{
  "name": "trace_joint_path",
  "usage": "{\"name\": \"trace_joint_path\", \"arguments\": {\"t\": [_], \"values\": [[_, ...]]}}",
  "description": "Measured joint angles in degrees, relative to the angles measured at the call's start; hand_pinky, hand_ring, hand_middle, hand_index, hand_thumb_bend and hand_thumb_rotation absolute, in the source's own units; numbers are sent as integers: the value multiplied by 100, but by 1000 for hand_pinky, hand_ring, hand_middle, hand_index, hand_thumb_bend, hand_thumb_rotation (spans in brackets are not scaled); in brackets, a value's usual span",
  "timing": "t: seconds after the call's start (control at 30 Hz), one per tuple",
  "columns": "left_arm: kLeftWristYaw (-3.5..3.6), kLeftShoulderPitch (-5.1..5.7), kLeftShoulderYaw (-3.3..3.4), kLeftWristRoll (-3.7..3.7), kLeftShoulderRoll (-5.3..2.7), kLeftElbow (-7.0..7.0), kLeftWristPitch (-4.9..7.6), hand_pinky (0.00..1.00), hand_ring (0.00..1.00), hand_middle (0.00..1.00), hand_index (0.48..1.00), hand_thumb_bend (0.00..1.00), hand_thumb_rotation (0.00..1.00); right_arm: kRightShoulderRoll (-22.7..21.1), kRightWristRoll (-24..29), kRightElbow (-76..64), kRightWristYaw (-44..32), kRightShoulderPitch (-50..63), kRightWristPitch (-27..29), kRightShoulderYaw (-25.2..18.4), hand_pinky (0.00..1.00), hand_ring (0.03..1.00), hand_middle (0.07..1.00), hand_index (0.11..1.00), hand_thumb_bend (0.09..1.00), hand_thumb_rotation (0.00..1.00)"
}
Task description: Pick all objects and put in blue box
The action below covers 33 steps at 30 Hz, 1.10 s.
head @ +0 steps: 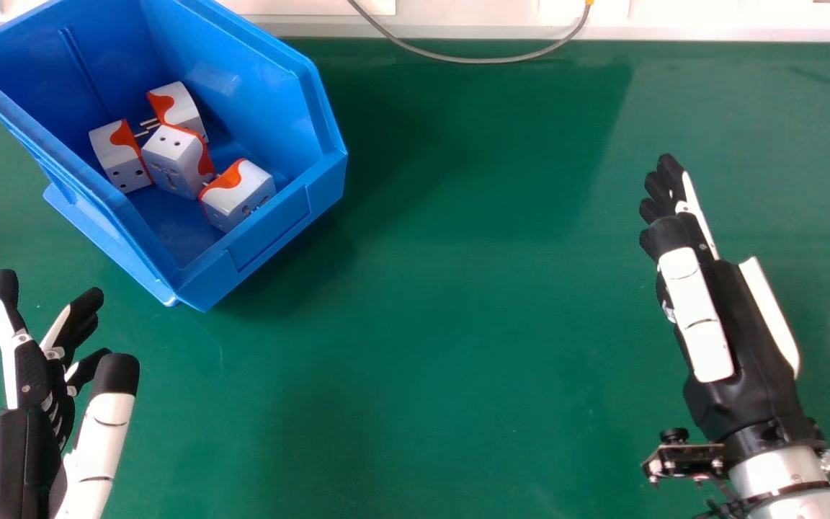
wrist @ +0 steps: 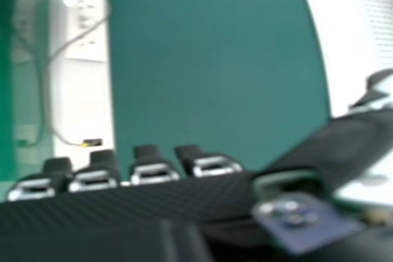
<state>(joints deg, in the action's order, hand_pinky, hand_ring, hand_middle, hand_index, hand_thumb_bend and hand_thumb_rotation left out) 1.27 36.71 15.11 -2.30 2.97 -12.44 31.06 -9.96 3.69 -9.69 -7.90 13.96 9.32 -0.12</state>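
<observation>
Head view. Blue box at upper left, on green table. Four white-and-orange plug adapters inside, clustered on its floor. Left hand at lower left, near the box's lower edge; fingers spread and extended, nothing held. Right hand at right, well apart from the box; fingers straight, fully open, nothing held. Grey cable loops along the top edge.

Field check: I can read no text, label, number or sign, near the right hand or well apart.
</observation>
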Motion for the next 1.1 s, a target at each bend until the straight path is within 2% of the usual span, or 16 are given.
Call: {"name": "trace_joint_path", "arguments": {"t": [0.03,0.13,0.2,0.23,0.27,0.3,0.37,0.4,0.43,0.5,0.57,0.63,0.67,0.73,0.93,1.1], "values": [[-3,-46,-1,9,5,0,-46,830,904,902,895,633,867,-12,-1,-33,-10,6,-54,-16,1000,1000,1000,1000,341,1000],[-28,-229,-19,9,3,-2,-340,824,901,899,896,579,851,-35,-4,-142,-34,-2,-153,-40,1000,1000,1000,1000,333,1000],[-47,-285,-30,8,-4,-45,-526,821,899,898,895,557,841,-27,-3,-169,-39,-15,-155,-40,1000,1000,1000,1000,332,1000],[-62,-311,-40,6,-23,-90,-657,821,899,898,895,554,839,-22,-1,-168,-42,-14,-155,-44,1000,1000,1000,1000,331,1000],[-65,-317,-47,5,-30,-114,-697,821,899,898,896,552,837,-20,-1,-168,-44,-14,-155,-44,1000,1000,1000,1000,331,1000],[-78,-297,-65,2,-55,-225,-811,822,899,898,896,554,835,-24,2,-168,-67,-15,-154,-56,1000,1000,1000,1000,327,1000],[-103,-255,-85,-1,-100,-346,-906,827,899,900,898,559,831,-29,2,-168,-101,-16,-154,-88,998,1000,1000,1000,312,1000],[-131,-197,-106,-3,-151,-425,-951,827,899,900,898,558,830,-46,2,-168,-114,-20,-154,-122,997,1000,1000,1000,308,1000],[-141,-173,-123,-14,-161,-466,-1014,828,899,900,898,558,829,-54,3,-168,-126,-23,-154,-142,996,1000,1000,1000,305,1000],[-150,-49,-165,-86,-208,-639,-1134,824,894,902,897,469,820,-81,0,-168,-148,-40,-153,-199,993,1000,1000,1000,296,1000],[-152,25,-182,-109,-218,-744,-1188,824,900,918,899,440,824,-118,-19,-165,-137,-71,-153,-270,991,1000,1000,1000,300,1000],[-169,23,-179,-108,-221,-765,-1250,859,938,962,927,428,839,-128,-50,-150,-119,-122,-152,-335,990,1000,1000,1000,307,1000],[-173,19,-181,-111,-226,-769,-1286,906,968,981,960,415,846,-128,-78,-143,-101,-148,-150,-361,989,1000,1000,1000,317,1000],[-177,12,-189,-119,-239,-769,-1334,966,990,994,987,425,850,-129,-156,-135,-70,-171,-144,-383,988,1000,1000,1000,325,1000],[-166,27,-240,-216,-218,-785,-1446,999,1000,1000,1000,509,866,-128,-232,-83,-27,-173,-134,-428,981,1000,1000,1000,308,1000],[-144,31,-254,-224,-182,-885,-1542,1000,1000,1000,1000,518,869,-128,-241,-83,-27,-165,-127,-469,981,1000,1000,1000,308,1000]]}}
